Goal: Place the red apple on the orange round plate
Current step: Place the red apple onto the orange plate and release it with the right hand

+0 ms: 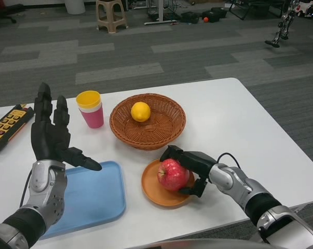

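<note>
The red apple [172, 174] sits on the orange round plate [155, 193] near the table's front edge. My right hand [194, 166] wraps around the apple from the right, fingers over its top and thumb below its right side. My left hand [51, 132] is raised over the left of the table, fingers spread and upright, holding nothing.
A blue tray [99, 197] lies left of the plate, under my left forearm. A wicker basket [161, 127] with a yellow lemon [140, 111] stands behind the plate. Stacked yellow and pink cups [90, 108] stand further left. A remote controller [5, 127] lies at the left edge.
</note>
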Action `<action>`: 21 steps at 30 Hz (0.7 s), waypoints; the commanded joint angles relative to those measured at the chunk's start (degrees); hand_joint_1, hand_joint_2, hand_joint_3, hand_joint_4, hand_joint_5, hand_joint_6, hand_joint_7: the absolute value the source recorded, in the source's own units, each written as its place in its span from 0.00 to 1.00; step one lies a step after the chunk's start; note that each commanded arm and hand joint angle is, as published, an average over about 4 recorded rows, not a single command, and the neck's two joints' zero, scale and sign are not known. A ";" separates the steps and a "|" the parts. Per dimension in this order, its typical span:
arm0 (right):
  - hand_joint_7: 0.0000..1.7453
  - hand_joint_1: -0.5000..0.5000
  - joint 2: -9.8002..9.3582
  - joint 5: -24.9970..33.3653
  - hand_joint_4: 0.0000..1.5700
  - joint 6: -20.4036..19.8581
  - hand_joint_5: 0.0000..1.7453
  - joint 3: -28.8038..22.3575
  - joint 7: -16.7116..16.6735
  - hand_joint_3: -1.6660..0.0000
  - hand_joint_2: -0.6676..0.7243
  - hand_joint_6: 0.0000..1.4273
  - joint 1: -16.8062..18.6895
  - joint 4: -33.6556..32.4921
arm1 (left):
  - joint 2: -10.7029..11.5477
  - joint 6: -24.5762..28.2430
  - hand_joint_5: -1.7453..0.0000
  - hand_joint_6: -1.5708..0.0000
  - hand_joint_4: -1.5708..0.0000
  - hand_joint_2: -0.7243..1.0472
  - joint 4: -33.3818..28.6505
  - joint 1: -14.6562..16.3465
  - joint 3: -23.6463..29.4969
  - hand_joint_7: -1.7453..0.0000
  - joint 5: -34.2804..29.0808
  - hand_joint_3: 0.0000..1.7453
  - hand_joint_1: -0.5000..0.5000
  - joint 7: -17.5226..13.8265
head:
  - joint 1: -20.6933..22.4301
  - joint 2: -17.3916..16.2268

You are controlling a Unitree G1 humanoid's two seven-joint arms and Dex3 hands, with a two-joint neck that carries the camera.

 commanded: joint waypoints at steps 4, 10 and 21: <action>0.11 0.05 -0.49 -0.06 0.00 0.83 0.00 0.13 0.77 0.23 0.09 0.00 0.15 -0.30 | 0.61 -0.34 1.00 1.00 1.00 0.05 -0.35 0.85 0.14 1.00 -0.39 0.05 0.00 0.22 | 0.03 0.03; 0.02 0.08 -0.58 -0.06 0.00 0.61 0.00 -0.29 0.77 0.43 0.11 0.00 0.39 -1.10 | 0.58 -0.34 1.00 1.00 1.00 0.05 -0.35 0.85 0.14 1.00 -0.39 0.05 0.00 0.22 | -0.07 -0.09; 0.00 0.08 -0.69 0.03 0.00 0.43 0.00 -1.76 0.72 0.74 0.23 0.00 0.76 -2.79 | 0.52 -0.34 1.00 1.00 1.00 0.05 -0.33 0.85 0.14 1.00 -0.39 0.05 0.00 0.22 | -0.01 -0.19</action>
